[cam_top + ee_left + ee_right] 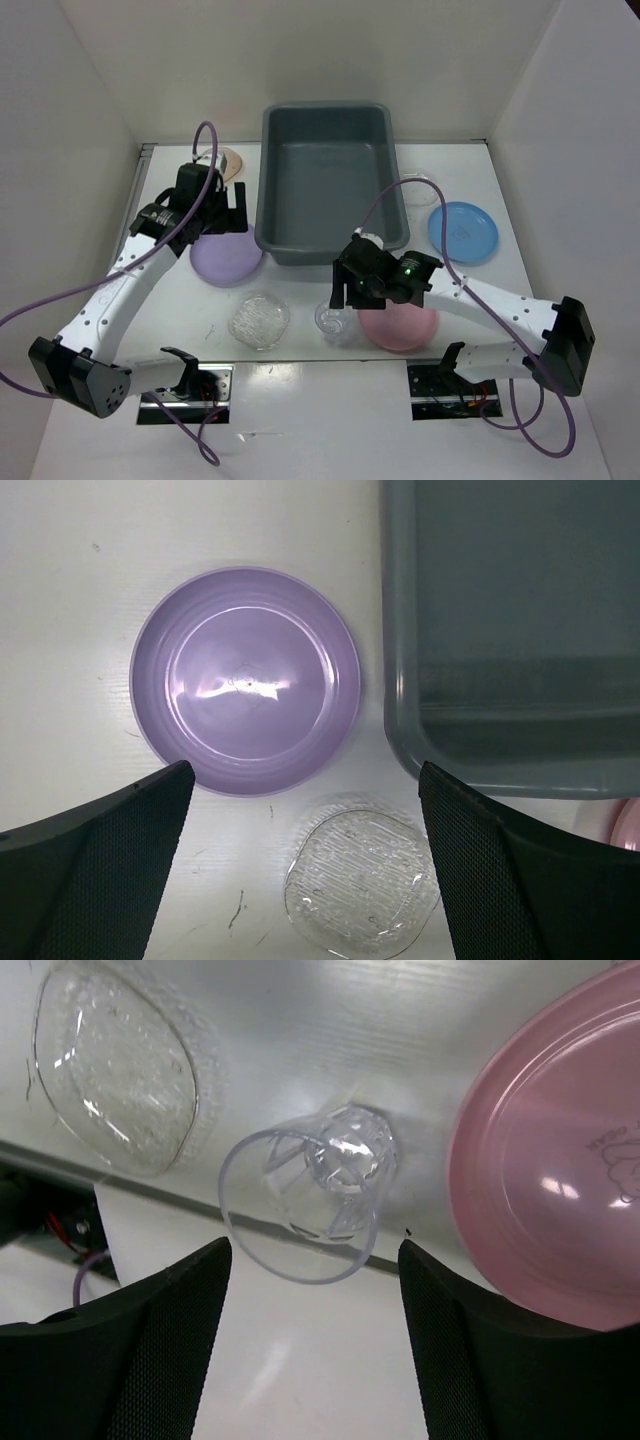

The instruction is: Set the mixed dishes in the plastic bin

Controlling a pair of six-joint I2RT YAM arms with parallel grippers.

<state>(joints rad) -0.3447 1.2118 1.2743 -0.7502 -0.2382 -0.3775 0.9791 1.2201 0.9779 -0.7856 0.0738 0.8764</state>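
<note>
The dark grey plastic bin [325, 175] stands at the back middle with nothing in it. My left gripper [233, 208] hangs open above the table, between the lilac plate [245, 680] and the bin's wall [500, 630]; a clear textured dish [362, 880] lies nearer the table's front edge. My right gripper [315, 1260] is open above the upright clear cup [300, 1200], whose rim sits just beyond the fingertips without touching them. The pink plate [555, 1160] lies to the cup's right. The other clear view of that dish [115, 1065] is to the cup's left.
A blue plate [462, 232] and a second clear dish [420, 190] lie right of the bin. A small peach dish [232, 162] sits at the back left. White walls close in the table, and two black mount plates [185, 385] sit at the near edge.
</note>
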